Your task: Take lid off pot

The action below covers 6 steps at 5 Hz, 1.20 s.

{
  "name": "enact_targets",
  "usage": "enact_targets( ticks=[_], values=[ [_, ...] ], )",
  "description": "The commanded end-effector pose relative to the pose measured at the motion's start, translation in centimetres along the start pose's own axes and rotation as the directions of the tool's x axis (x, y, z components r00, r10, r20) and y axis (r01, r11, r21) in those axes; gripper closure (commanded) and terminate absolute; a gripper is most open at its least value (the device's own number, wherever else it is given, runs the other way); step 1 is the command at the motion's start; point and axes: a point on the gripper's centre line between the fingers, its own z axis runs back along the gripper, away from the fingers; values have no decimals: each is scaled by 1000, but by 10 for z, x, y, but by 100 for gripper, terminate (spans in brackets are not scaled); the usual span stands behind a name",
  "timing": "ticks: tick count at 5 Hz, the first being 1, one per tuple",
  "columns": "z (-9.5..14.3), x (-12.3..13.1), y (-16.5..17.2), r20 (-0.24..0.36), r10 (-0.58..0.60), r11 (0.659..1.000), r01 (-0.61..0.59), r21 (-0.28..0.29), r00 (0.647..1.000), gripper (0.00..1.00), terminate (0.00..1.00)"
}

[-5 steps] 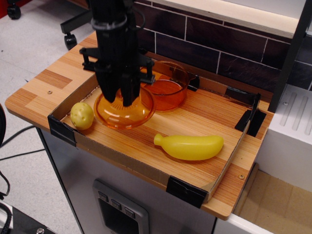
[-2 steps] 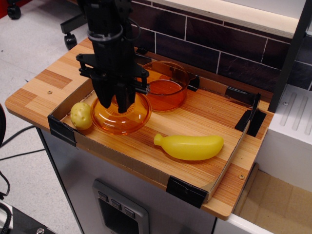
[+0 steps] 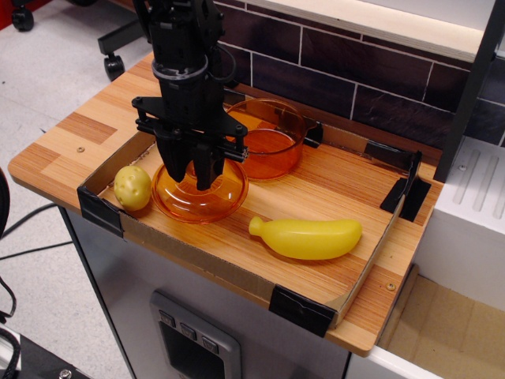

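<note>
Lid (image 3: pixel 200 193) and gripper (image 3: pixel 192 175) slightly lower since.

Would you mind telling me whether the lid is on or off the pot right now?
Off. The lid lies on the board in front of the pot, which stands uncovered; the tool is over the lid.

Arm cut off by the top edge, tool (image 3: pixel 191 171) hiding the lid (image 3: pixel 200 192) centre and knob, fingertip contact unclear, pot (image 3: pixel 270 140) left rim behind the tool, worktop (image 3: pixel 71 134) far edge partly hidden.
</note>
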Motion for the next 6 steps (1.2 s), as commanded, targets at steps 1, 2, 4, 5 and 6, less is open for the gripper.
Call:
enact_targets(
  ticks=[1,2,4,5,6],
  values=[
    [-3,1,1,22,-10,1000,10,24,1000,100,0],
    [-2,3,-3,5,-5,1000,5,15,1000,0,0],
    [25,9,0,7,31,998,-30,-56,999,0,0],
    [65,13,4,17,74,993,-72,-91,997,0,0],
    [103,18,17,68,142,987,-136,-86,988,0,0]
  ],
)
